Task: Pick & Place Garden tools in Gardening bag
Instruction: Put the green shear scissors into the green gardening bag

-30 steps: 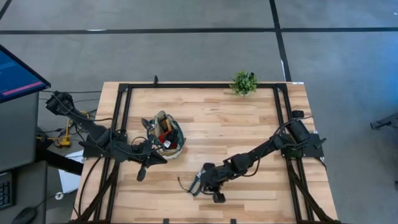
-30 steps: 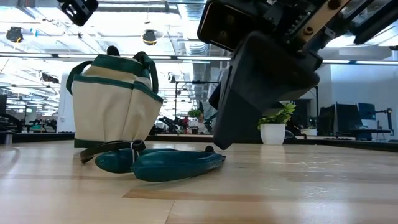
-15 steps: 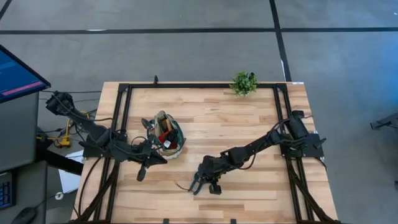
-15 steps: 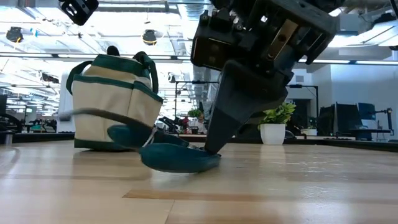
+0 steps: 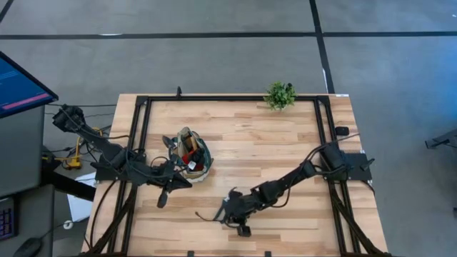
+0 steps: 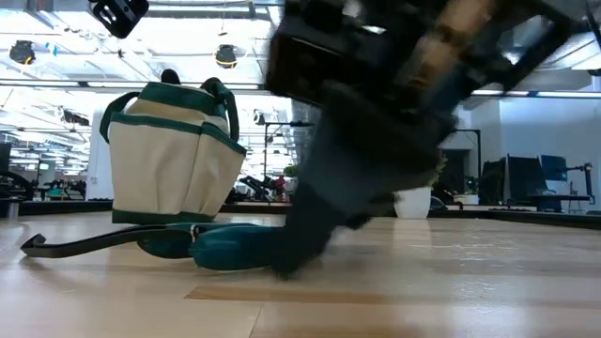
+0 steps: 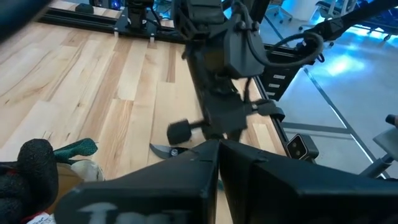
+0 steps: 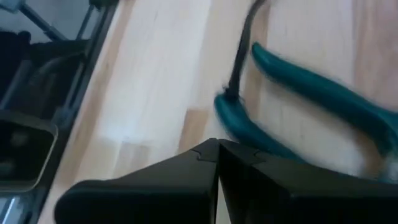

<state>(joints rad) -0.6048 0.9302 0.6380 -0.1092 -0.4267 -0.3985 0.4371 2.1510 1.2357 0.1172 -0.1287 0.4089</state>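
Note:
The green-handled pruning shears (image 6: 225,253) lie flat on the table near its front middle (image 5: 212,213), with a thin black loop (image 6: 84,244) trailing toward the left. My right gripper (image 6: 293,263) is shut and low over the table, at the shears' right end; its wrist view shows the two green handles (image 8: 298,81) just past its fingertips (image 8: 217,149). The tan gardening bag (image 5: 191,153) stands upright at the left middle with tools inside, a red-and-black one (image 5: 189,151) showing. My left gripper (image 5: 173,181) is shut and empty beside the bag. My right gripper's shut fingertips stand against the nearer green handle (image 8: 239,124) of the shears, slanting down from the table's right side. Motion blur hides the exact place of contact. The shears lie flat on the table.
A small green potted plant (image 5: 280,94) stands at the far edge, right of the middle. A black frame rail (image 5: 228,99) runs round the table. The wood between the bag and the right arm is bare (image 5: 271,150).
My right gripper, still shut, has gone down and a little toward the table's left edge, against the shears. The shears tipped up on one handle half a second ago and now lie flat again, a little farther left, with the black loop stretched out leftward.

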